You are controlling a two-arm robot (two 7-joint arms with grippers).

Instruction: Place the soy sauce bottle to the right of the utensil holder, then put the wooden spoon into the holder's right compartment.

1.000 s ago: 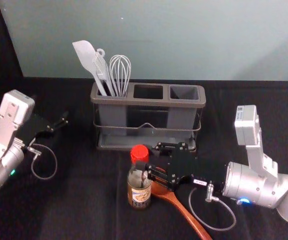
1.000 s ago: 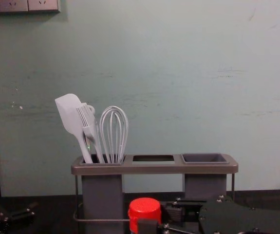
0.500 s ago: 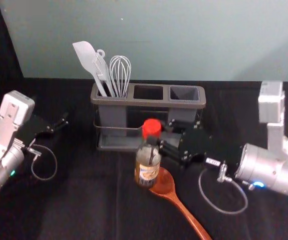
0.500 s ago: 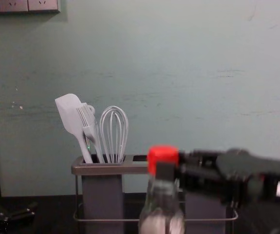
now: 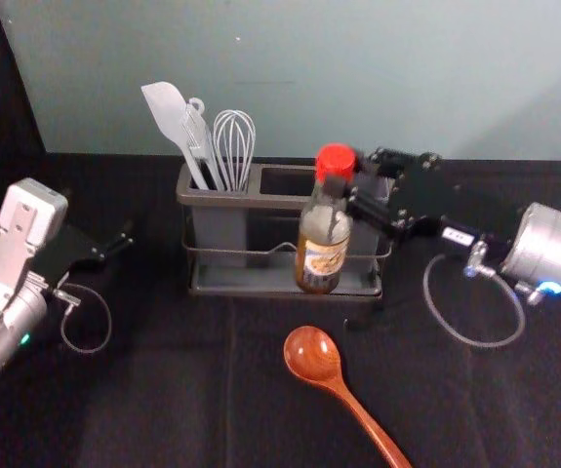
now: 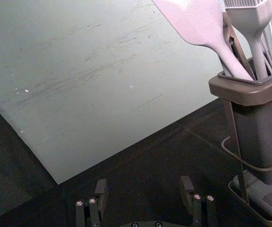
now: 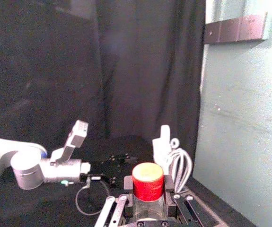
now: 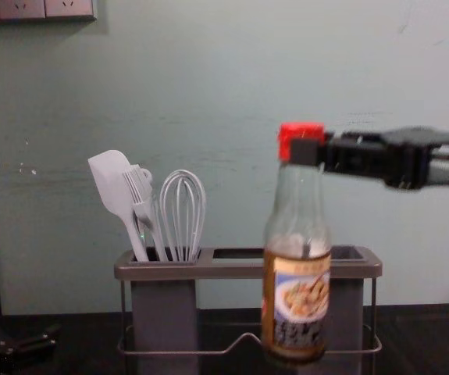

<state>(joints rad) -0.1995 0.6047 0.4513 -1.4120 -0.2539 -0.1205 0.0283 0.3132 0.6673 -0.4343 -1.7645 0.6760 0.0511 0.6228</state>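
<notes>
Bottle: the soy sauce bottle (image 8: 296,301) hangs in the air before the right half of the utensil holder (image 5: 260,201), short of its spot beyond the right side.
Right gripper: at the bottle's top (image 7: 148,186), clamped around the red cap and neck.
Left gripper: parked left of the holder (image 6: 144,185), fingers spread.
Handling: glass and part full, it is likely stiff, bottom-heavy, slick and breakable; the neck just under the cap offers the natural hold.
Bottle's axis: near vertical, cap up, base down.
Spoon: the wooden spoon (image 5: 313,355) lies on the black cloth, bowl toward the holder, handle slanting back toward the robot's right.
</notes>
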